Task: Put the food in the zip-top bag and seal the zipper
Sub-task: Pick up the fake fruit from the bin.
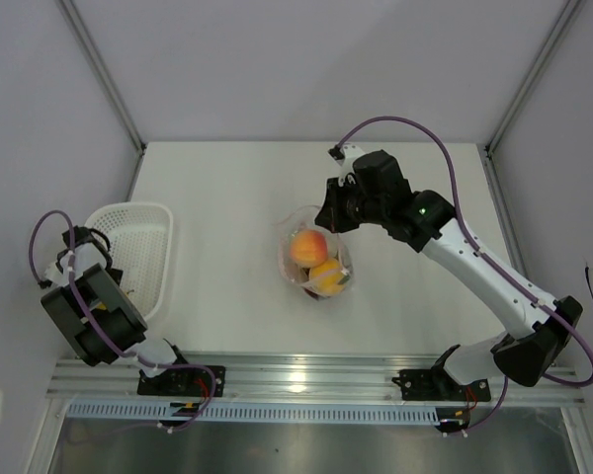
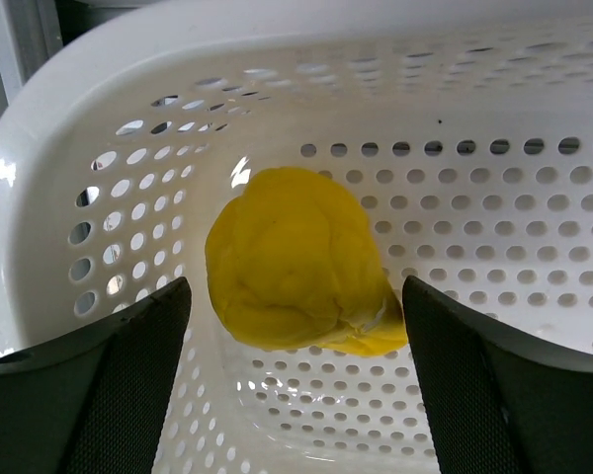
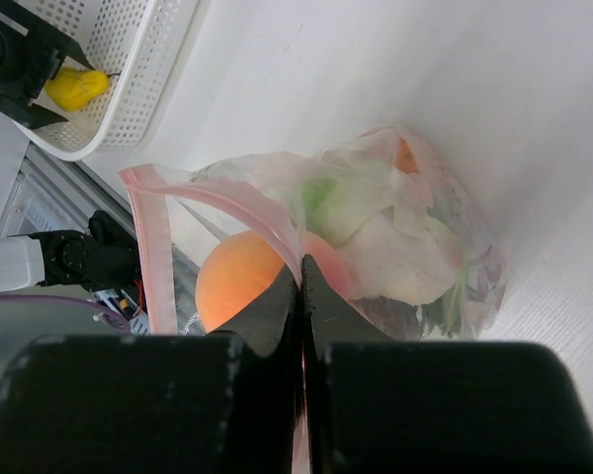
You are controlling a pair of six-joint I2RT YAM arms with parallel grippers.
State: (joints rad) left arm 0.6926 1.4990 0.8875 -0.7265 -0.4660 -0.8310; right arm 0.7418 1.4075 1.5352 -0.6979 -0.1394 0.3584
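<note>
A yellow toy food piece (image 2: 292,262) lies inside the white lattice basket (image 2: 494,188). My left gripper (image 2: 296,380) is open, one finger on each side of the piece with a gap on both sides. The clear zip-top bag (image 3: 415,247) rests mid-table holding an orange round piece (image 3: 232,286), a pale green-white leafy piece (image 3: 376,227) and other food. My right gripper (image 3: 301,275) is shut on the bag's pinkish-red zipper (image 3: 153,247) and holds the mouth up. From above, the bag (image 1: 316,259) sits under the right gripper (image 1: 328,219).
The basket (image 1: 138,242) stands at the table's left edge, with the left gripper (image 1: 124,293) reaching into its near end. A metal rail runs along the near table edge (image 1: 296,380). Grey walls enclose the table's back and sides.
</note>
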